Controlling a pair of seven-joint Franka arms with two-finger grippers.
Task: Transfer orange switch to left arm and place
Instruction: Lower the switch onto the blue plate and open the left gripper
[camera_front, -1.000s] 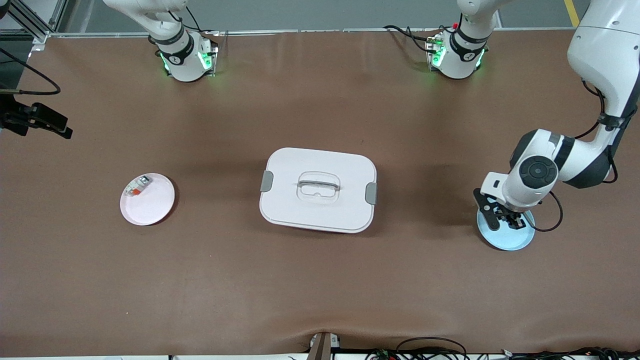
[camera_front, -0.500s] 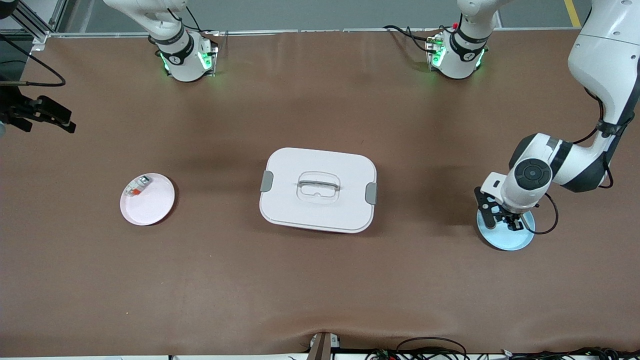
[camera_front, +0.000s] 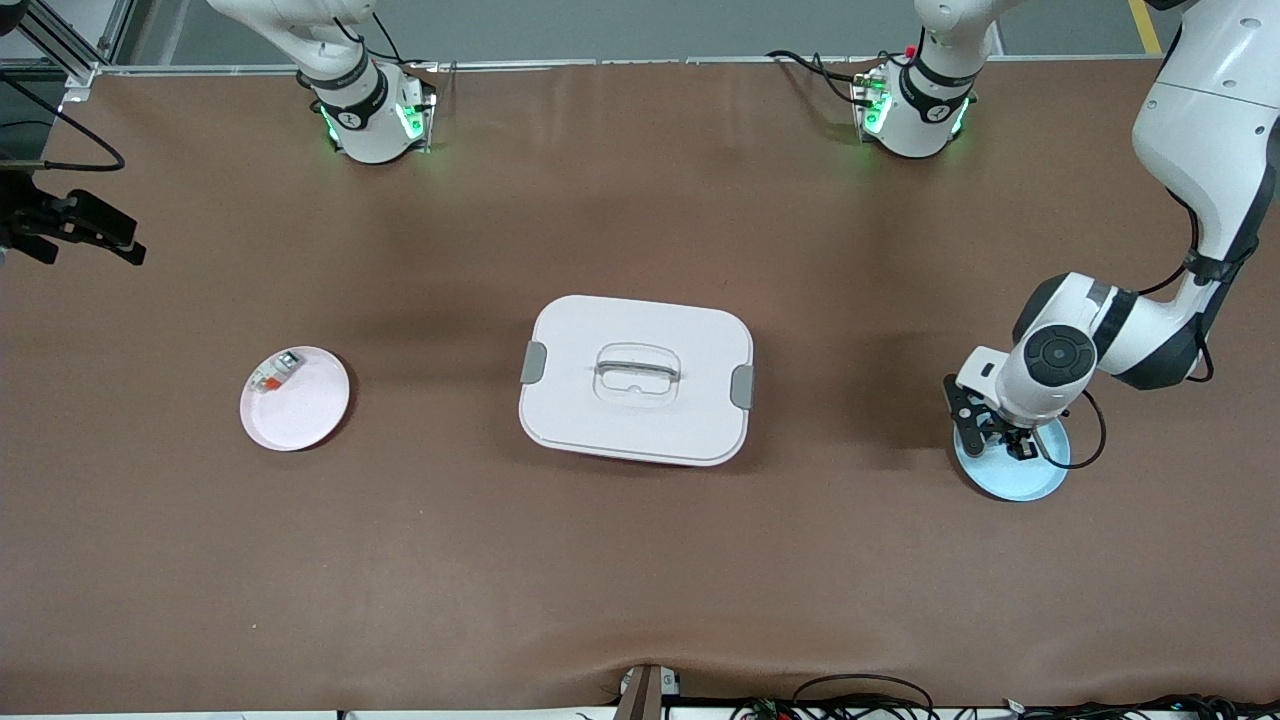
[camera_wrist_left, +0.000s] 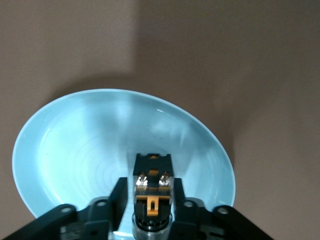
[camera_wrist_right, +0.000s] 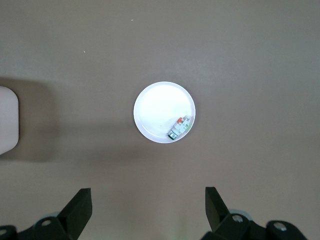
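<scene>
Left gripper (camera_wrist_left: 152, 200): low over the blue plate (camera_wrist_left: 75, 145), fingers (camera_wrist_left: 119, 197) flanking the orange switch (camera_wrist_left: 153, 187); whether they still pinch it I cannot tell.
Right gripper (camera_wrist_right: 145, 210): fingers spread wide, empty, waiting high over the white plate (camera_wrist_right: 160, 107) holding a small white piece (camera_wrist_right: 180, 127).
Box (camera_front: 636, 378): mid-table between the plates.

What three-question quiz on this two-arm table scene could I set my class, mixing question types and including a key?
1. True or false: the box stands on the table between the pale plate and the blue plate.
2. The left gripper and the orange switch are over: A the blue plate, B the box, C the pale plate.
3. Fill in: the right gripper, waiting over the table at the right arm's end, has its jaws ____.

Key: 1 true; 2 A; 3 open.
</scene>
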